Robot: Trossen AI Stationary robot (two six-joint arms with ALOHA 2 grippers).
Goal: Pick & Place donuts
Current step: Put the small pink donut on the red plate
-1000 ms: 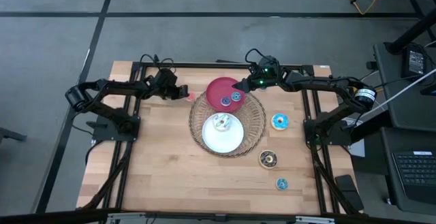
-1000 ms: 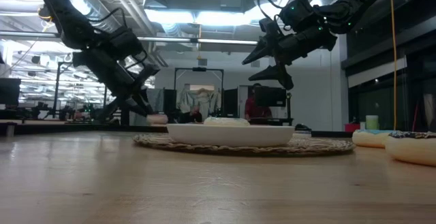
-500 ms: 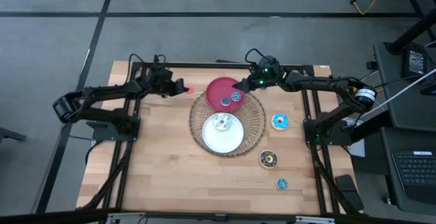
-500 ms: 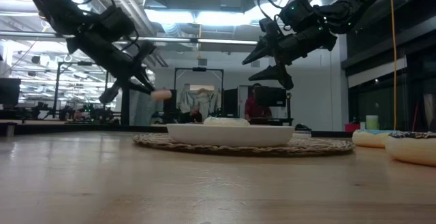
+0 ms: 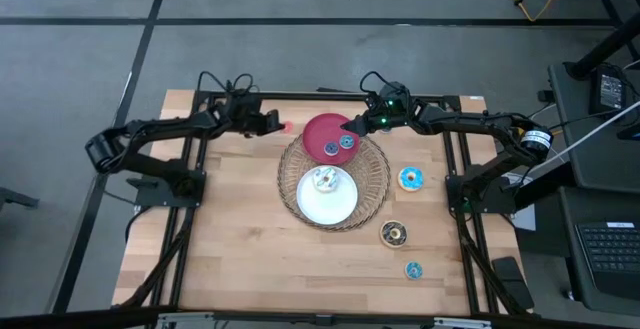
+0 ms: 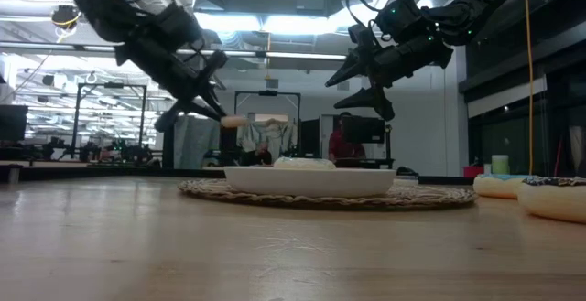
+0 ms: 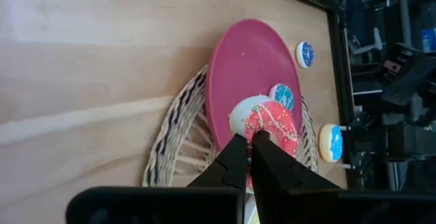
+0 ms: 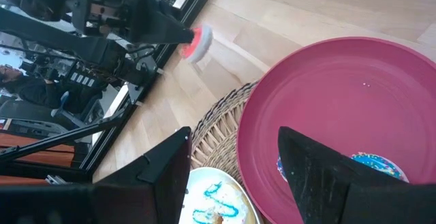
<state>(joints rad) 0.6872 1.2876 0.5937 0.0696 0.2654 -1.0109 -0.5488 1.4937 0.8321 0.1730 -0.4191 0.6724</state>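
Observation:
My left gripper (image 5: 273, 124) hangs over the far left of the table, left of the red plate (image 5: 318, 129), and is shut on a pink-iced donut (image 7: 276, 123). That plate lies on the wicker tray's (image 5: 372, 191) far part and carries two blue donuts (image 5: 346, 142). Above the plate's far right rim my right gripper (image 5: 352, 126) waits, open, with nothing between its fingers. A white plate (image 5: 330, 201) on the tray bears one white-iced donut (image 5: 323, 178). My left gripper pinches the pink donut by the edge of the ring (image 7: 257, 131) nearest it, between its two fingertips. The fingers slant down from the table's left. The donut (image 6: 235, 121) sticks out beyond the fingertips, about level and lifted clear of the table.
Four more donuts lie on the bare wood right of the tray: a blue one (image 5: 410, 178), a dark brown one (image 5: 393, 232) and two small blue ones (image 5: 413, 269). The table's left and near parts are bare wood.
My left gripper has risen and drifted toward the red plate, staying shut on the pink donut. The donut, low near the tabletop a second ago, now hangs well clear of it.

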